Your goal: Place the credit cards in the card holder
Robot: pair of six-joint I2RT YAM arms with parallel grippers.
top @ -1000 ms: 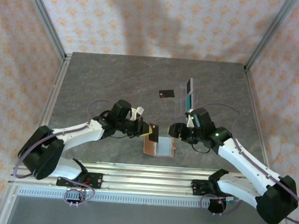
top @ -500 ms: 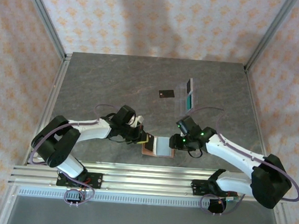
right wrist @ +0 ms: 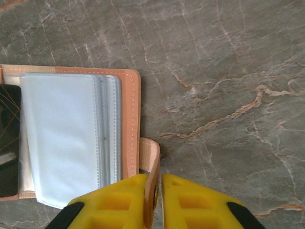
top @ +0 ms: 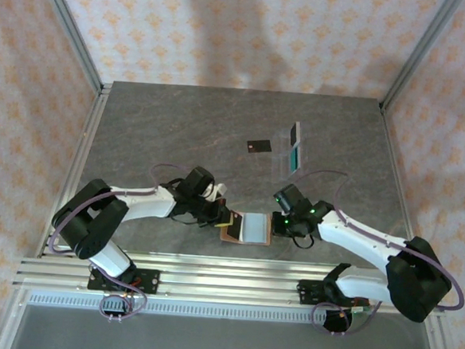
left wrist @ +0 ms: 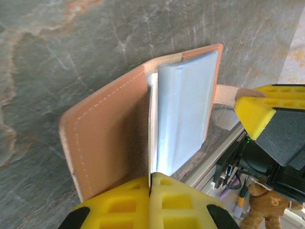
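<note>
Tan leather with pale stitching makes up the card holder (top: pixel 246 228), which lies open near the front edge of the grey stone table (top: pixel 180 123), a stack of cloudy blue plastic sleeves (right wrist: pixel 62 138) showing inside. The left gripper (left wrist: pixel 150 179) has its yellow pads pressed together on the edge of a black card, holding it raised off the cover. The right gripper (right wrist: pixel 153 180) pinches the holder's closure strap (right wrist: pixel 151 152) from the opposite side. The holder sits just beside the aluminium rail (top: pixel 226 270), so there is little room in front of it, but bare stone stretches wide to the left and beyond. Another black card (top: pixel 258 146) lies well apart toward the back, with the teal card (top: pixel 295 156) to its right and a fourth card (top: pixel 294 133) (colour hard to make out) just past the teal one. A second ago both arms stood higher, the right fingers were spread and clear of the strap, and the held card was up over the open holder; now the arms are low and the card is down at the holder.
</note>
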